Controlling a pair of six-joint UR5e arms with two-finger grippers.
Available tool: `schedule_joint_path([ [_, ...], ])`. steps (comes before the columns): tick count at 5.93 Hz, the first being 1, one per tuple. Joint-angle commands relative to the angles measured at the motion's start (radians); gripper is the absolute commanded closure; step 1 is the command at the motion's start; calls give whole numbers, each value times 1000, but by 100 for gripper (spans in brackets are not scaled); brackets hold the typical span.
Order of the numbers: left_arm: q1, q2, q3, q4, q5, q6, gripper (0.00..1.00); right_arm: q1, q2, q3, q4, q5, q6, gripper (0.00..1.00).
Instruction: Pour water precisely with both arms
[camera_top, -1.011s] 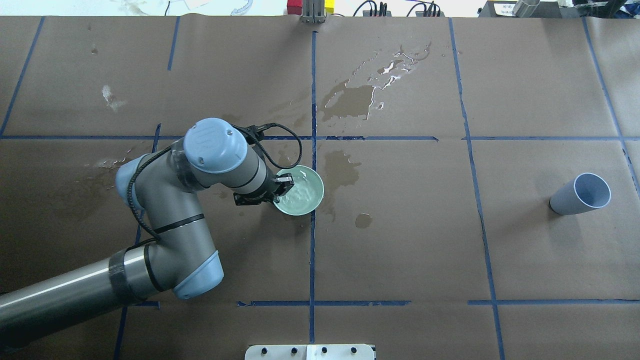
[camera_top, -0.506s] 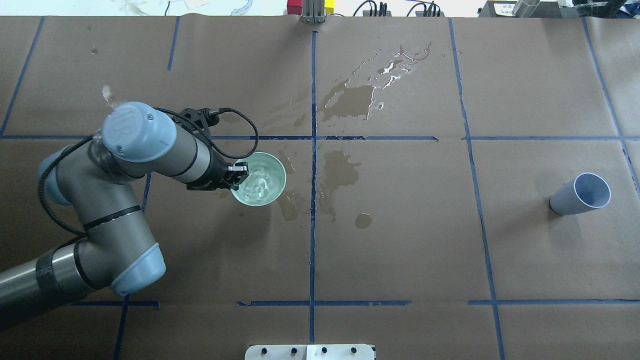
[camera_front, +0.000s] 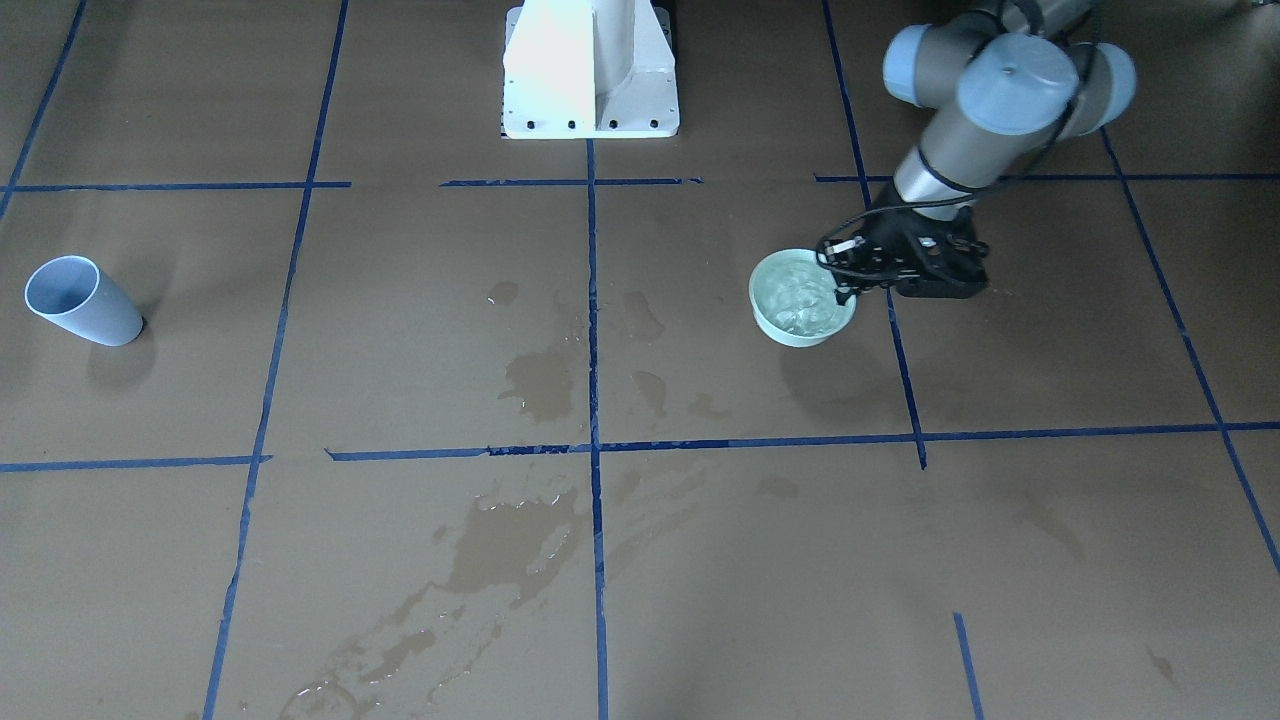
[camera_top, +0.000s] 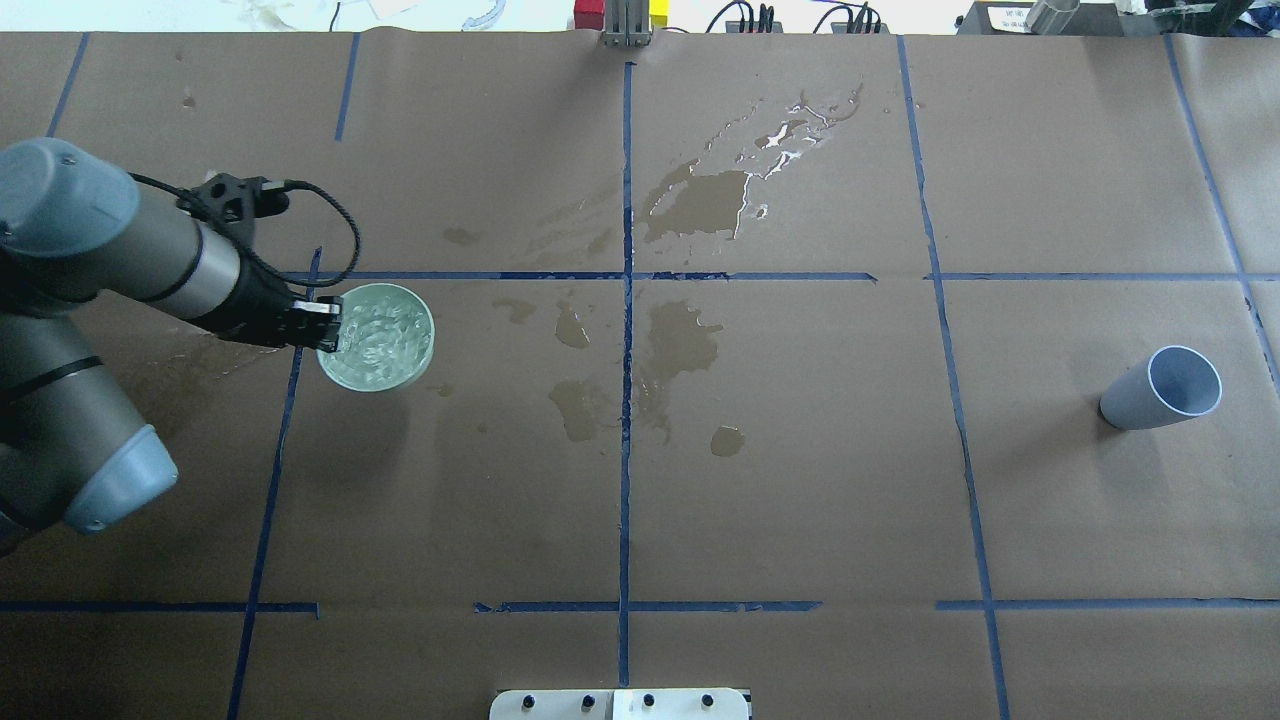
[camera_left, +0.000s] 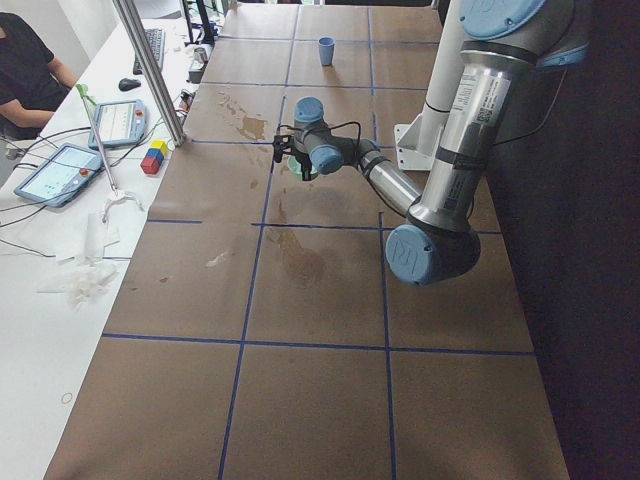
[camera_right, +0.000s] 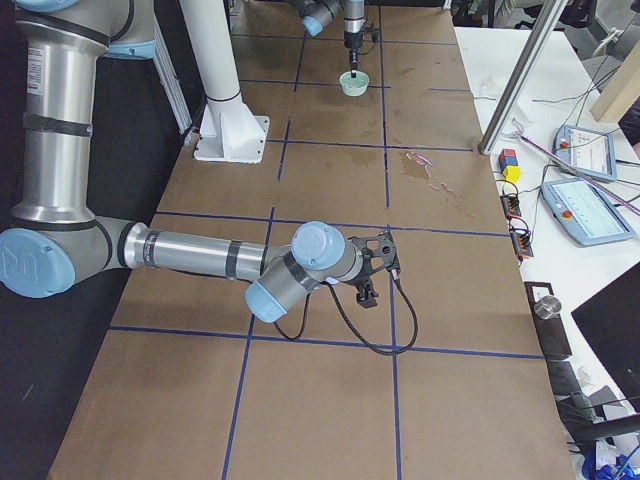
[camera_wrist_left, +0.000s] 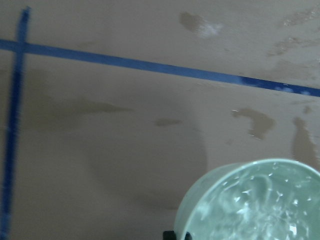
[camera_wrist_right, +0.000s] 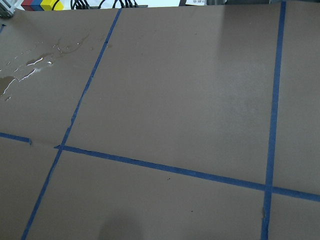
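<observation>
The right gripper (camera_right: 368, 292) is seen low over the brown paper (camera_top: 800, 480); its jaws are parted wide. Farther off, the pale green bowl (camera_top: 400, 384) is gripped at its rim by the left gripper (camera_top: 328, 326), and rippled water (camera_top: 380, 330) is held inside it. A grey cup (camera_top: 1160, 390) is seen well apart.

Bright, even light comes from above. A puddle (camera_top: 790, 140) shines white near the table's (camera_top: 1050, 180) far edge. The water (camera_wrist_left: 260, 200) sparkles, and the bowl (camera_front: 790, 335) throws a soft shadow. The left wrist picture looks blurry.
</observation>
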Motion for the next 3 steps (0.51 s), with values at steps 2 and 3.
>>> schedule_joint_path([
  [2,-173,149,60,-55,-125,319,100,-4,-8,-3,-100,6,-177,0],
  [3,-260,157,121,-55,-212,439,100,2,-4,3,-232,-15,-368,0],
])
